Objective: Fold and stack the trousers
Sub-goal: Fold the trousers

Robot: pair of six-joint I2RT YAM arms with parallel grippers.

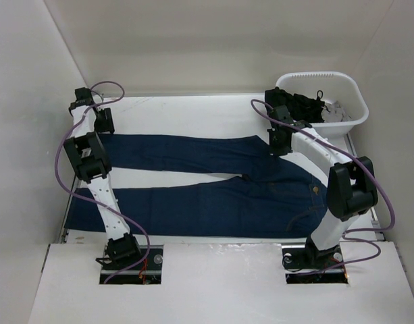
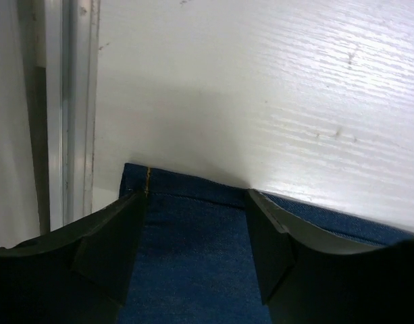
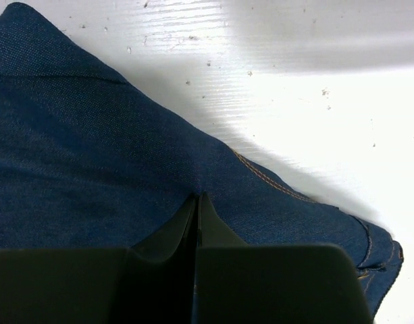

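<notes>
The dark navy jeans (image 1: 207,182) lie flat on the white table (image 1: 193,111), legs to the left and waist with a tan button (image 1: 317,190) to the right. My left gripper (image 1: 103,123) is open at the far leg's hem. In the left wrist view its jaws (image 2: 196,202) straddle the hem of the denim (image 2: 193,263). My right gripper (image 1: 279,143) is at the far edge of the hip. In the right wrist view its fingers (image 3: 196,197) are pressed together, with the denim (image 3: 92,155) puckering at their tips.
A white laundry basket (image 1: 358,101) at the back right holds black garments with white bits (image 1: 313,106). A metal rail (image 2: 71,101) and a wall run along the table's left edge, close to the left gripper. White walls enclose the back and both sides.
</notes>
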